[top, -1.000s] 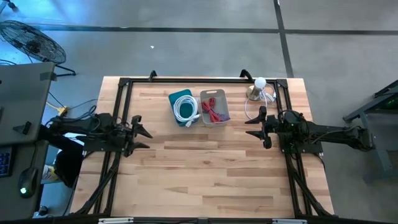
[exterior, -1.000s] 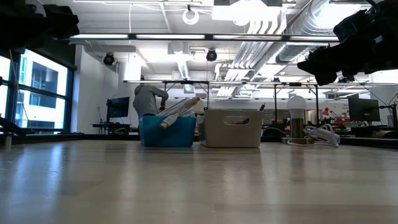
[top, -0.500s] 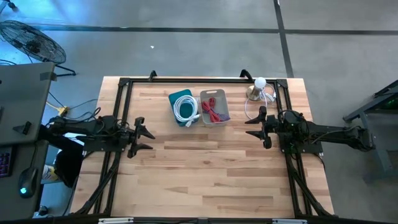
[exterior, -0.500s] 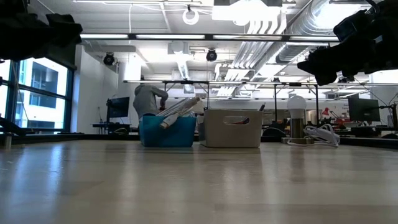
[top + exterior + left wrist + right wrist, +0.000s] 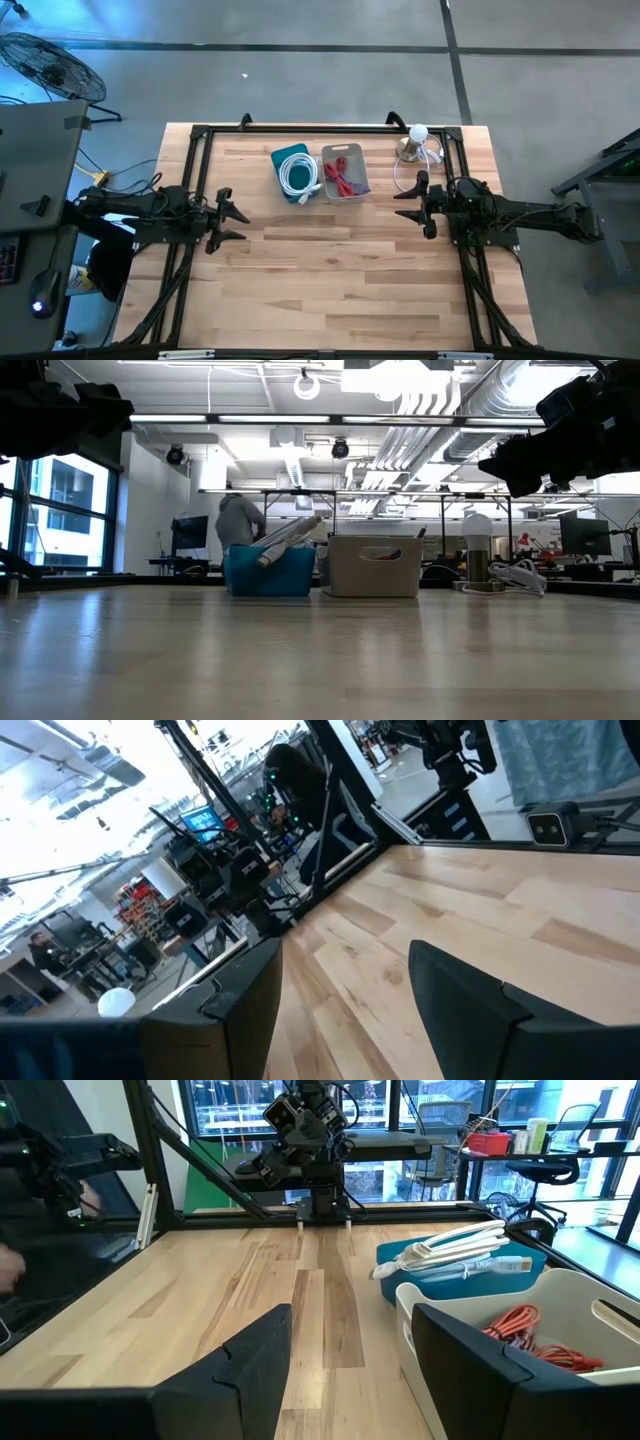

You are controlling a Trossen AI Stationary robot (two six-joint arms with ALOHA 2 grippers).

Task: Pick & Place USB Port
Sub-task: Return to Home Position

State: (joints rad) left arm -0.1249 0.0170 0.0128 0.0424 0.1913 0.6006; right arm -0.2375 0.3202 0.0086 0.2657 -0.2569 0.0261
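A coiled white cable point(image 5: 299, 177) lies in the blue plastic bin point(image 5: 288, 153) at the far middle of the light wooden table point(image 5: 330, 280). Just to its right stands the gray plastic bin point(image 5: 343, 149), holding a tangled red cable point(image 5: 346, 178). The left gripper point(image 5: 232, 213) hovers over the table's left side, fingers spread and empty. The right gripper point(image 5: 404, 205) hangs over the right side, likewise spread with nothing between its fingers. Beyond it, near the far right corner, stands a small lamp with a round white bulb point(image 5: 414, 140).
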